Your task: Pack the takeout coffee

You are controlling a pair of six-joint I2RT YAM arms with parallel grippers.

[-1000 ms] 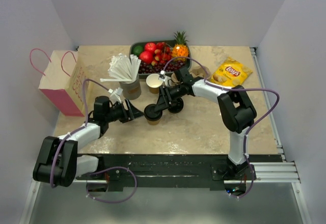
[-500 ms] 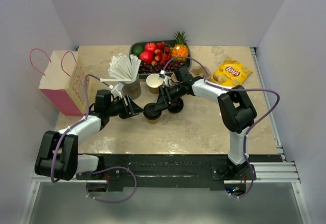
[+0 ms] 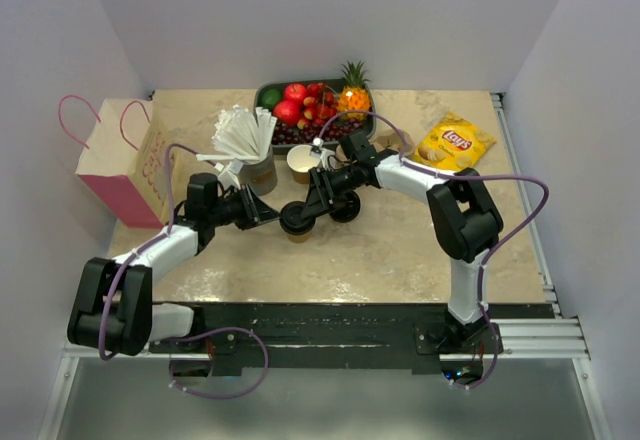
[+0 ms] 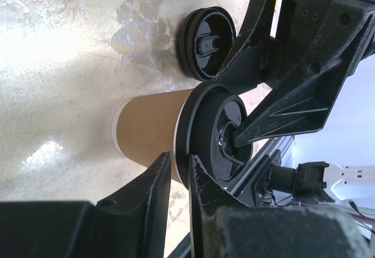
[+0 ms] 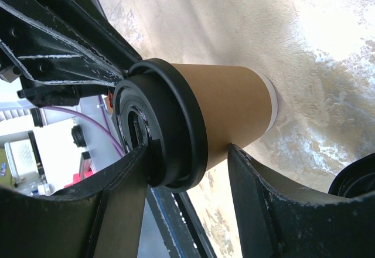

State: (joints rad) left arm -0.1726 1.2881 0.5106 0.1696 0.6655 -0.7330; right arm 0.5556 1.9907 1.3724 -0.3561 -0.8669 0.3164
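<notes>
Takeout coffee (image 3: 298, 222) upright on marbled table (image 3: 400, 250), between both grippers.
Smooth brown kraft cylinder, glossy black ridged lid (image 4: 202, 123) (round); left gripper (image 4: 180, 161) nearly closed at lid's rim, right gripper (image 5: 186, 148) half-spread astride it, either grip unclear.

The left arm (image 3: 165, 252) and right arm (image 3: 405, 175) are white tubes with black joints, purple cables (image 3: 543, 185) looping alongside, and the left claw (image 4: 180, 161) and right claw (image 5: 184, 149) are matte black angular plastic with screw holes.
</notes>
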